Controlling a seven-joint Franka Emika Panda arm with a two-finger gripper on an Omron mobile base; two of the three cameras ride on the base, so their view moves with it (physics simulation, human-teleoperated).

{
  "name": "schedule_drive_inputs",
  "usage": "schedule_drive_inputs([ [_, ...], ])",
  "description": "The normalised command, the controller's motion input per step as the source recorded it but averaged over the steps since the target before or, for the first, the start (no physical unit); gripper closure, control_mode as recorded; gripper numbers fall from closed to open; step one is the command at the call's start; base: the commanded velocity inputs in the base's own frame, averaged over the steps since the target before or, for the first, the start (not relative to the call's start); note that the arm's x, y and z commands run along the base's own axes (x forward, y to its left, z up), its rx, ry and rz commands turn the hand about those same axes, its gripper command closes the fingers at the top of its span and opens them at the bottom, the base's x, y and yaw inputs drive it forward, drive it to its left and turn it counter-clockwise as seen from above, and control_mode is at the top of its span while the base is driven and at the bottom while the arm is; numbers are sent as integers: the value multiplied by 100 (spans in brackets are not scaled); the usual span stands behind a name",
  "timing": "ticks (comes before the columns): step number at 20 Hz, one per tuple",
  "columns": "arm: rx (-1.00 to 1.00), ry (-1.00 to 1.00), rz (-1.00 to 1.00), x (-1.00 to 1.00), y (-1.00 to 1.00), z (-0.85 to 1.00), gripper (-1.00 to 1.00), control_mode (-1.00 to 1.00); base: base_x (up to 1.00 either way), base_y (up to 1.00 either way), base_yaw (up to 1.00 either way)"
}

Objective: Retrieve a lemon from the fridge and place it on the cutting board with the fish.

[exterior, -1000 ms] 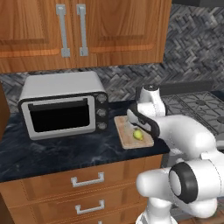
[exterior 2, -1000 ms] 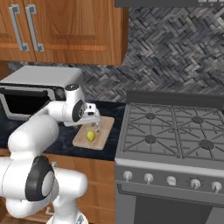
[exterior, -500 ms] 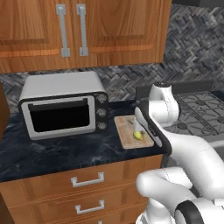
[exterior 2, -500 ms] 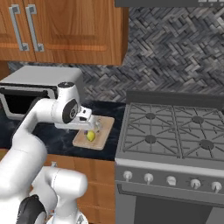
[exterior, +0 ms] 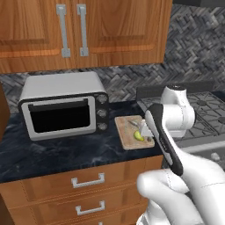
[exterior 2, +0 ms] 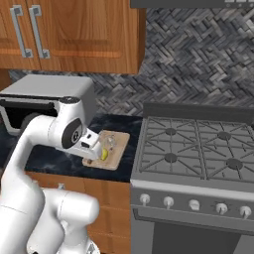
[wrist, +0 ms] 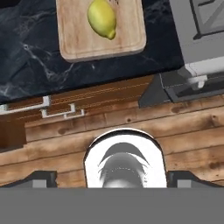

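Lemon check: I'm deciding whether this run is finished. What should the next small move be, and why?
Probably just lift the arm clear. The lemon already lies on the cutting board beside the fish, and the open gripper holds nothing.

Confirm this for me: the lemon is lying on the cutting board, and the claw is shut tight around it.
Not quite. The lemon does lie on the cutting board, but the claw is not shut around it. The hand view shows the lemon lying free on the board, well away from the claw, whose jaws stand open and hold nothing.
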Motion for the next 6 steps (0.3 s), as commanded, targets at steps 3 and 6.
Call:
schedule_drive_inputs([
  [3,0,-14,-9,-47,0,0,-100,-100,0,0,0],
  [6,-3,-7,-5,-31,6,1,-100,-100,0,0,0],
])
